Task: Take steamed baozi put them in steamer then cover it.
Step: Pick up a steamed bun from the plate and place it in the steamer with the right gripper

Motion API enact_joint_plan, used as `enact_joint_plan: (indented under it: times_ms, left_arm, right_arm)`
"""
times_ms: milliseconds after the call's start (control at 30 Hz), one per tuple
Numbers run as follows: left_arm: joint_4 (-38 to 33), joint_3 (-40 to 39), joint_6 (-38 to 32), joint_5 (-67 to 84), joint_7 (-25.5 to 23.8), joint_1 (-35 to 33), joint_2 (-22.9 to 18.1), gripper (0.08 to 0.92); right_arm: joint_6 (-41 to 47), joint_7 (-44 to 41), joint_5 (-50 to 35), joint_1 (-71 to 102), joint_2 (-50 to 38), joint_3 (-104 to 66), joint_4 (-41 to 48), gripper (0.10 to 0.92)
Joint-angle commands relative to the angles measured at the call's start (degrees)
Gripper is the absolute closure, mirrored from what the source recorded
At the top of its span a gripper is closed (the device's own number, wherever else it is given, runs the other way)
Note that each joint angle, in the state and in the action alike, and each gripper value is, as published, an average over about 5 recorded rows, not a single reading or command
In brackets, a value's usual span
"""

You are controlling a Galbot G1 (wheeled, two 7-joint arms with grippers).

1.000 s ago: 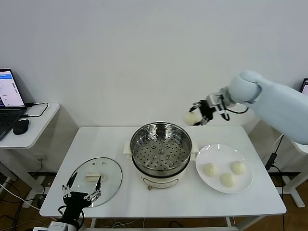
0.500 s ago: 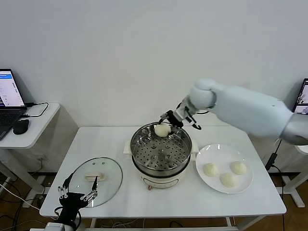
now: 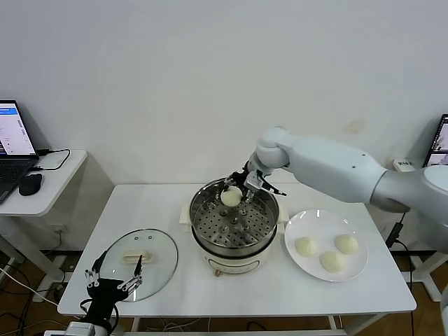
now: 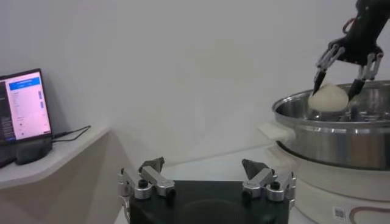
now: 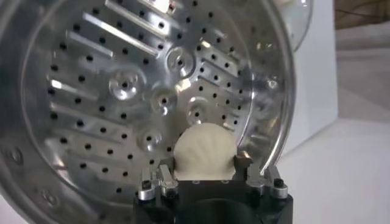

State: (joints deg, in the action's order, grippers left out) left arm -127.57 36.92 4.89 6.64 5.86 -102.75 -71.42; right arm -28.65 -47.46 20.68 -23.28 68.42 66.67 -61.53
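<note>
1. The white table [image 3: 231,297] stands against a plain white wall; a smaller side desk with a laptop [image 3: 14,143] and mouse sits off its left edge, out of the work.
2. The right arm reaches from the right edge across to the steamer [image 3: 234,224], which sits mid-table toward the back edge, open so buns can go in from above.
3. The cover [image 3: 140,260] lies flat near the front-left corner, handle up, parked clear of the pot until loading ends, I judge.
4. The plate [image 3: 308,264], just right of the steamer, bears three steamed baozi [image 3: 330,262], kept close for short carries.
5. The right gripper [image 3: 234,190] is clamped on one baozi [image 5: 204,152] and holds it over the back part of the perforated tray [image 5: 116,91]; it looks not yet set down, though contact cannot be told.
6. The left gripper [image 4: 207,176] waits at the front-left edge by the cover, fingers apart and empty, probably placed to lift the lid later.
</note>
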Motion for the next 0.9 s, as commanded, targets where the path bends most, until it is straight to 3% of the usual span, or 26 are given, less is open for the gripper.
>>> enact_joint_plan:
  times_ms: [33, 400, 600, 733, 900]
  left_arm:
    - [0.03, 0.1, -0.01, -0.01, -0.13, -0.06, 0.02, 0.177]
    - [-0.03, -0.24, -0.03, -0.37, -0.22, -0.08, -0.3, 0.177]
    - [-0.31, -0.43, 0.02, -0.56, -0.21, -0.17, -0.33, 0.177]
    - [-0.53, -0.54, 0.17, -0.6, -0.22, -0.07, -0.24, 0.177]
    - [-0.91, -0.49, 0.64, -0.46, -0.36, -0.06, 0.1, 0.177]
  right_arm:
    - [-4.12, 1.49, 8.45, 1.78, 2.83, -1.26, 4.94, 0.412]
    - [-4.01, 2.15, 6.88, 2.72, 3.86, -1.33, 5.5, 0.395]
    - [-2.51, 1.71, 2.85, 1.66, 2.55, -0.66, 3.49, 0.274]
    - [5.26, -2.77, -4.88, -1.6, -1.0, 0.31, -2.6, 0.21]
    - [24.72, -9.42, -21.05, -9.71, -8.56, 3.89, -13.77, 0.203]
